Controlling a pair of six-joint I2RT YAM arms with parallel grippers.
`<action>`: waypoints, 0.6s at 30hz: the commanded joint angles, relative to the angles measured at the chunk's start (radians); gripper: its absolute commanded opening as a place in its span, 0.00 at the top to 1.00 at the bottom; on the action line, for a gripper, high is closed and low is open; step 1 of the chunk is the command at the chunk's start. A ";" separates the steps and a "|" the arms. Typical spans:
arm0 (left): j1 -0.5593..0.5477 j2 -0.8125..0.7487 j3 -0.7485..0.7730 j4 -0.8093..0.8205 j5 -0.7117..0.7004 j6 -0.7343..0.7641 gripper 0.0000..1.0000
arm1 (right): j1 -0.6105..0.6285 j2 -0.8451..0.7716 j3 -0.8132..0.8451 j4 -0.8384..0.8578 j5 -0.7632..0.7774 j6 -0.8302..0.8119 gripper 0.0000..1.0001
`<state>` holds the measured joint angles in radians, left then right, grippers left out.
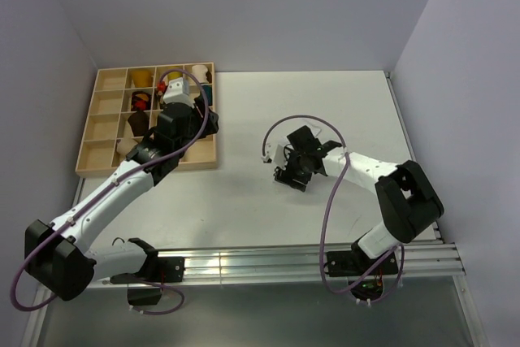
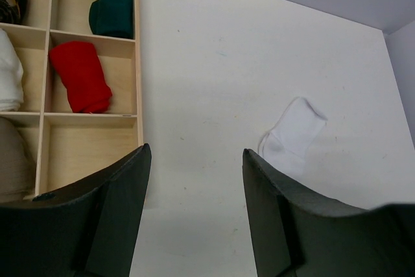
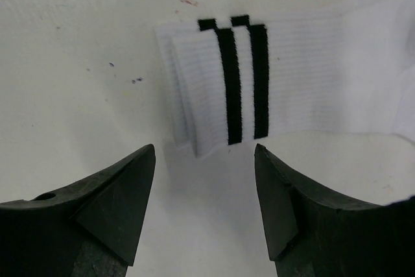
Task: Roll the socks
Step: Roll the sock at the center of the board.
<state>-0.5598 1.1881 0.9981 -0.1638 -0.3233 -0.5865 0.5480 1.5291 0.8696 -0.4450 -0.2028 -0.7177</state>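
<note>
Only the right wrist view shows the black-striped cuffs: socks (image 3: 292, 76) lie stacked just ahead of right gripper (image 3: 204, 199), fingers wide, not touching. Left gripper (image 2: 194, 205) wide, empty.

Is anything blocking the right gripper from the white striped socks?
Nothing visible. The right gripper, jaws open, sits just short of the white knitted socks with black-striped cuffs; only bare white table lies between.
</note>
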 commanded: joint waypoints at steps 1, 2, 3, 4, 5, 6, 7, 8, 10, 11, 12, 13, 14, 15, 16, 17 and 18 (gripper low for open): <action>-0.002 -0.015 0.045 0.006 -0.016 0.028 0.37 | 0.039 -0.003 0.000 0.043 0.040 -0.026 0.30; -0.002 -0.015 0.046 0.009 -0.014 0.030 0.36 | 0.055 0.015 0.003 0.037 0.042 -0.026 0.30; -0.002 -0.012 0.047 0.012 -0.013 0.031 0.36 | 0.061 0.026 0.008 0.037 0.045 -0.025 0.27; -0.002 -0.010 0.047 0.012 -0.011 0.033 0.36 | 0.067 0.035 0.012 0.040 0.057 -0.020 0.27; -0.002 -0.010 0.047 0.015 -0.011 0.034 0.37 | 0.072 0.052 0.014 0.045 0.062 -0.020 0.26; -0.002 -0.004 0.042 0.017 -0.010 0.036 0.37 | 0.076 0.060 0.014 0.051 0.066 -0.022 0.26; -0.003 -0.002 0.039 0.024 -0.008 0.039 0.37 | 0.079 0.068 0.014 0.060 0.072 -0.020 0.26; -0.002 -0.001 0.036 0.026 -0.007 0.040 0.37 | 0.079 0.086 0.016 0.069 0.086 -0.020 0.26; -0.002 0.005 0.027 0.038 -0.003 0.045 0.37 | 0.079 0.104 0.022 0.074 0.092 -0.022 0.29; -0.002 0.008 0.024 0.041 -0.003 0.048 0.37 | 0.079 0.114 0.023 0.084 0.100 -0.019 0.31; -0.003 0.016 0.022 0.041 -0.003 0.050 0.37 | 0.079 0.120 0.025 0.089 0.105 -0.017 0.37; -0.003 0.019 0.023 0.043 -0.002 0.051 0.37 | 0.079 0.121 0.022 0.097 0.112 -0.014 0.43; -0.002 0.024 0.022 0.044 -0.002 0.054 0.37 | 0.079 0.132 0.022 0.109 0.118 -0.012 0.49; -0.002 0.028 0.020 0.046 -0.002 0.056 0.37 | 0.079 0.137 0.022 0.114 0.127 -0.009 0.61; -0.002 0.033 0.020 0.047 -0.002 0.057 0.37 | 0.079 0.138 0.020 0.117 0.129 -0.009 0.65; -0.003 0.034 0.022 0.047 -0.002 0.060 0.38 | 0.079 0.146 0.020 0.114 0.128 -0.009 0.68; -0.003 0.041 0.019 0.052 -0.002 0.062 0.38 | 0.079 0.146 0.017 0.114 0.122 -0.009 0.72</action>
<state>-0.5598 1.2198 0.9997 -0.1596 -0.3225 -0.5533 0.6239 1.6409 0.8906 -0.3466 -0.1081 -0.7273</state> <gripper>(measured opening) 0.625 0.309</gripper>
